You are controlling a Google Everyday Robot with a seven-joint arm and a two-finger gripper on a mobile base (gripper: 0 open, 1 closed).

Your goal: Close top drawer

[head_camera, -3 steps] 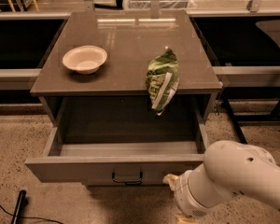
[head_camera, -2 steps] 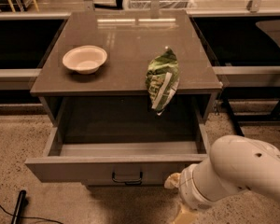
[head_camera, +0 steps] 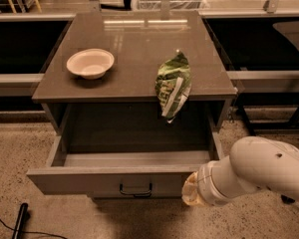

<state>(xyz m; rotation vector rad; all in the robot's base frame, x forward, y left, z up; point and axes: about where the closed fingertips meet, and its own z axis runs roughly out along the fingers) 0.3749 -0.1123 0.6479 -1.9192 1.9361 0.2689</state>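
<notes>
drawer open, pulled to near side under bench | gripper low right by drawer front, touching?/state can't tell | bench: bowl left, bag right, overhangs near edge | speckled floor

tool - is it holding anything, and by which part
Cannot be told. The tool is by the right end of the top drawer front, off the handle, contact hidden.

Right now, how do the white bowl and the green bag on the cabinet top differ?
The white bowl sits wholly on the cabinet top, at left; the green bag lies at right, its end overhanging the open top drawer. The bowl is round; the bag is crumpled. Both rest on the top. The gripper is by the drawer front's right end.
</notes>
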